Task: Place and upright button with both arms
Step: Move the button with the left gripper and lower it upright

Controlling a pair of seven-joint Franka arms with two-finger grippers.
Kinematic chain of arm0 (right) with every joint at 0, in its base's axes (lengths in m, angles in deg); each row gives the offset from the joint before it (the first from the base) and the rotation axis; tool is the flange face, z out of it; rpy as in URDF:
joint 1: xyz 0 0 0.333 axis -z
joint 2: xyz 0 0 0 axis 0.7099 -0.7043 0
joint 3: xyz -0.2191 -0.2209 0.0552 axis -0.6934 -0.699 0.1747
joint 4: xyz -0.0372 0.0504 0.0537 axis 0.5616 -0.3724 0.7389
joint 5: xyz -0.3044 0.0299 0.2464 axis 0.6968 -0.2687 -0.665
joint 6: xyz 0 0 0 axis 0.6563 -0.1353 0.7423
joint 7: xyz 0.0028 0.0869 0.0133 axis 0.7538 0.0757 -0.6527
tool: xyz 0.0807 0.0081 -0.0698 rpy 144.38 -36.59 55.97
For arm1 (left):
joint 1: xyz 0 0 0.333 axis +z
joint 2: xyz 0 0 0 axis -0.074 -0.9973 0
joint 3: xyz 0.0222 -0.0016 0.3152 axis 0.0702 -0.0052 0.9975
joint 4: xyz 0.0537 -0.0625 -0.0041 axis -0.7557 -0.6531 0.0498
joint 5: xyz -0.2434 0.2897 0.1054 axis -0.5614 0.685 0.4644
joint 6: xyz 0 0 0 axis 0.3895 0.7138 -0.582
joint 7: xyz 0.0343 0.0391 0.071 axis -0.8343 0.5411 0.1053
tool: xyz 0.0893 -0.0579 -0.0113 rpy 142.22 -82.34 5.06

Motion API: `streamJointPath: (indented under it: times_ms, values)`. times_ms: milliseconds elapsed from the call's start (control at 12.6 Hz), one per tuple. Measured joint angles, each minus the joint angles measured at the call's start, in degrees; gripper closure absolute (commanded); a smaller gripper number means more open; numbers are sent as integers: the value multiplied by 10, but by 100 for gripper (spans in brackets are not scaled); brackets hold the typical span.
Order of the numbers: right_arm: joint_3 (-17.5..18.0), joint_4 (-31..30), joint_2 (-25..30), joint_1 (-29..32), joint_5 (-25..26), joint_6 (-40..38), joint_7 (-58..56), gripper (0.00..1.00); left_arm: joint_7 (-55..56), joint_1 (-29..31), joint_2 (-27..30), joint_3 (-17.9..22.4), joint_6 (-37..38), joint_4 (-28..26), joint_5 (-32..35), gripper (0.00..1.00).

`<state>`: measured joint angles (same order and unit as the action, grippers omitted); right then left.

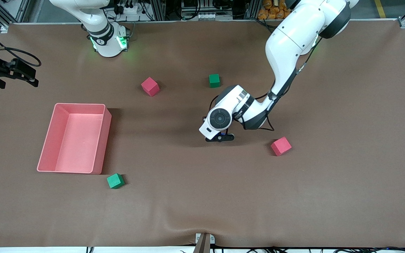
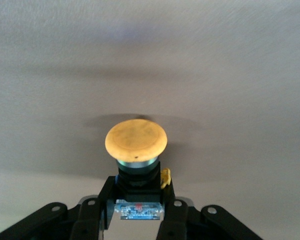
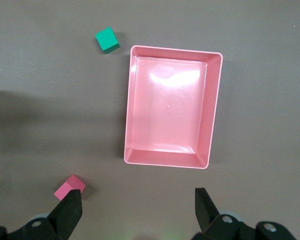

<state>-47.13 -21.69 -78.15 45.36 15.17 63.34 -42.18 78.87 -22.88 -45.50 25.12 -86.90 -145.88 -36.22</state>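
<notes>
The left pincer (image 1: 220, 137) grips the button (image 2: 136, 150) by its black body, orange cap clear of the fingers (image 2: 172, 220), low over mid-bench (image 1: 195, 196). A pink cube (image 1: 281, 146) lies at its three o'clock. The right pincer (image 3: 137, 210) hangs wide open above the pink tray (image 3: 215, 115), waiting.

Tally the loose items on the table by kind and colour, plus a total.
Pink cubes: 2
Green cubes: 2
Pink bin: 1
Button: 1, orange cap, held in the left gripper
Total: 6
</notes>
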Motion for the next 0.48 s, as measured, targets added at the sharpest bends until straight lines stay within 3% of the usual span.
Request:
streamJointPath:
  times_ms: [478]
  values:
    - [0, 1, 0, 0, -1, -1, 0, 0, 142, -68, 14, 1, -89, 26, 129, 100]
